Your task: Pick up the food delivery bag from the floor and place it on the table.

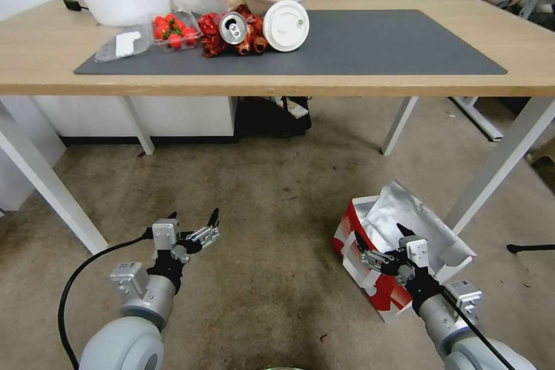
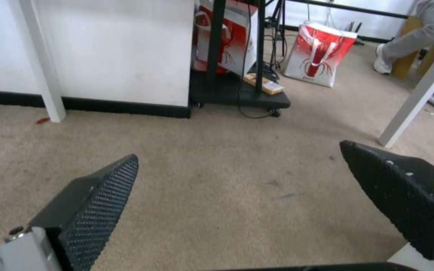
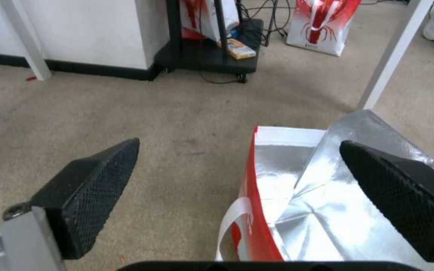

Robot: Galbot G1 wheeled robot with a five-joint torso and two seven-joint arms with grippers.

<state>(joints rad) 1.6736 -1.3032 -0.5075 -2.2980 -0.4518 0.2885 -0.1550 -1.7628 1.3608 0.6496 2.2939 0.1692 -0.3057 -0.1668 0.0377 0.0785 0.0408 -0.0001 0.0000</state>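
Foil-lined food delivery bag (image 1: 399, 248) sits on the floor (image 1: 260, 196) by the table (image 1: 404, 81) leg; my right gripper (image 1: 380, 243) hovers wide open, empty, astride its rim, but moving further over the bag comes next, I judge, left gripper (image 1: 193, 221) idle, open.

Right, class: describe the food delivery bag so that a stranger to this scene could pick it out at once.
Start at the table; on the floor by its front right leg stands the food delivery bag, under the open right pincer. It is boxy, red and white, with a silver foil lining and white strap handles; a similar red-and-white bag stands farther off, beyond the table.
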